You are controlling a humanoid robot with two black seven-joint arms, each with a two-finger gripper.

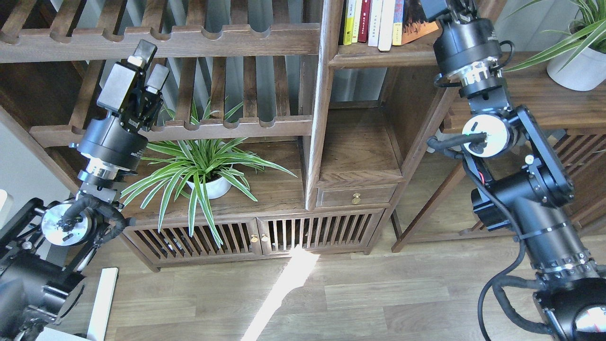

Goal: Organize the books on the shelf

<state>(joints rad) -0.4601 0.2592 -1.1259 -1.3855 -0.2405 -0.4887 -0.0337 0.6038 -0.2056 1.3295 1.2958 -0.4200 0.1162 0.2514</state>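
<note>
The books (378, 21) stand upright on the shelf (378, 58), spines outward.

Books (378, 21) upright on shelf (378, 59), upper right; potted plant (206, 175) lower left.

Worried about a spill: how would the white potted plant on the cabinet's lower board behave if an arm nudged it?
The potted plant probably tips easily: long leaves spread far wider than its small pot. The leaves look floppy, so they would likely bend first.

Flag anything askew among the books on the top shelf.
The orange-covered book at the row's right end leans instead of standing upright like the others. The right tool sits beside it at the frame's top edge, mostly cut off.
</note>
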